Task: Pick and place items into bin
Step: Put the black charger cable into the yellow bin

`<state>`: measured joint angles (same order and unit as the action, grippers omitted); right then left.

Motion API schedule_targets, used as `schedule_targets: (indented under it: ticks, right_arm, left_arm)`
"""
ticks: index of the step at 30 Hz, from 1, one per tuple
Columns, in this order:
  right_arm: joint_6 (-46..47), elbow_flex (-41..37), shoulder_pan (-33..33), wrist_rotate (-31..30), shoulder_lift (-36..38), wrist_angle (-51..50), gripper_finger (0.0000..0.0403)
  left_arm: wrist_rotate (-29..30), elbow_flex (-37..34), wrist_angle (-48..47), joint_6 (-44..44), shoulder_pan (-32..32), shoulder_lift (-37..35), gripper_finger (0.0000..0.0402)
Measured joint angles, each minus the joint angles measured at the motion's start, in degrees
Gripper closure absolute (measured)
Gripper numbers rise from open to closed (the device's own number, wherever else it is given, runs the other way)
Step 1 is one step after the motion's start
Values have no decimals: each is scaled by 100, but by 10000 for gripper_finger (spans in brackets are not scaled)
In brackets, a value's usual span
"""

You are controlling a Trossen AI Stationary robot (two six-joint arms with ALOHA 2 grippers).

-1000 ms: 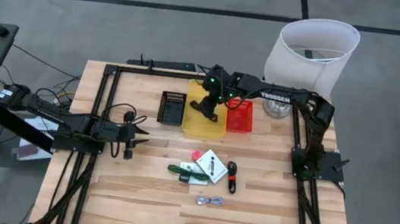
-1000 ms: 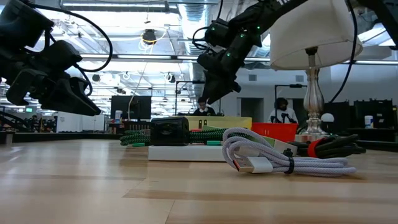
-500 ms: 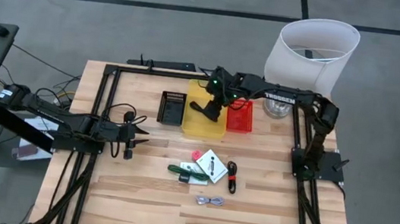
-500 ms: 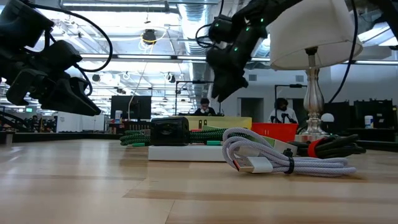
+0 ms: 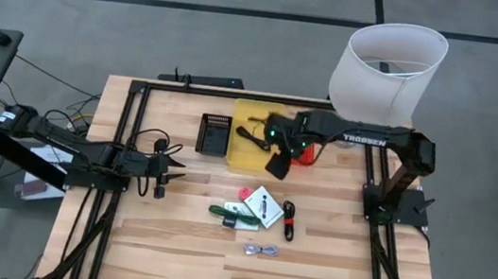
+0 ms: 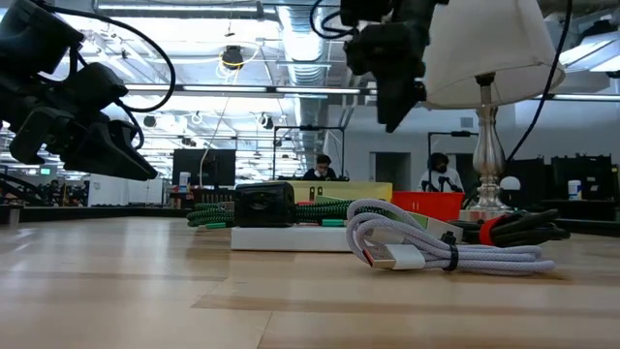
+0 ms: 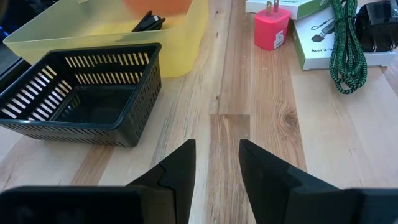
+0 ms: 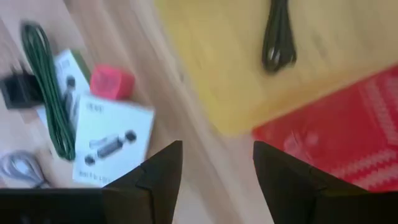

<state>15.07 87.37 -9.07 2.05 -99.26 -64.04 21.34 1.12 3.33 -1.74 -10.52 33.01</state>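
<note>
The items lie on the table's near middle: two white cards (image 5: 262, 206) with a green cable (image 5: 225, 215) across them, a pink-red cube (image 5: 245, 193), a red-and-black cable (image 5: 288, 221) and a silver cable (image 5: 262, 251). A black cable (image 8: 278, 37) lies in the yellow bin (image 5: 249, 154). My right gripper (image 5: 276, 167) hovers open over that bin's near edge, high above the table (image 6: 392, 68). My left gripper (image 5: 169, 173) waits open at the table's left, above the bare wood (image 7: 216, 168).
A black basket (image 5: 215, 135) stands left of the yellow bin and a red bin (image 5: 305, 151) right of it. A white lamp (image 5: 387, 61) stands at the far right corner. Bare wood lies between the bins and the items. People show in the room beyond (image 6: 438, 170).
My right gripper has moved from over the middle of the yellow bin toward the table's near edge and a little to the right, rising as it went. It now hangs over the bin's near edge. The items have not moved.
</note>
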Motion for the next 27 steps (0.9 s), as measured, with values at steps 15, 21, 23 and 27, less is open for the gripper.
schedule_targets:
  ticks: [15, 21, 23, 27]
  right_arm:
    - [3162, 0, 1843, -646, 0, -702, 168]
    - [4458, 0, 2359, -787, -8, -755, 168]
    - [4815, 0, 2486, -834, -65, -753, 168]
    - [5427, -2, 2685, -804, -290, -753, 168]
  left_arm:
    - [2, -1, 0, -2, 0, 0, 285]
    - [0, -1, 0, 0, 0, 0, 285]
    - [1, -1, 0, -1, 0, 0, 285]
    - [2, 1, 0, 0, 2, 0, 285]
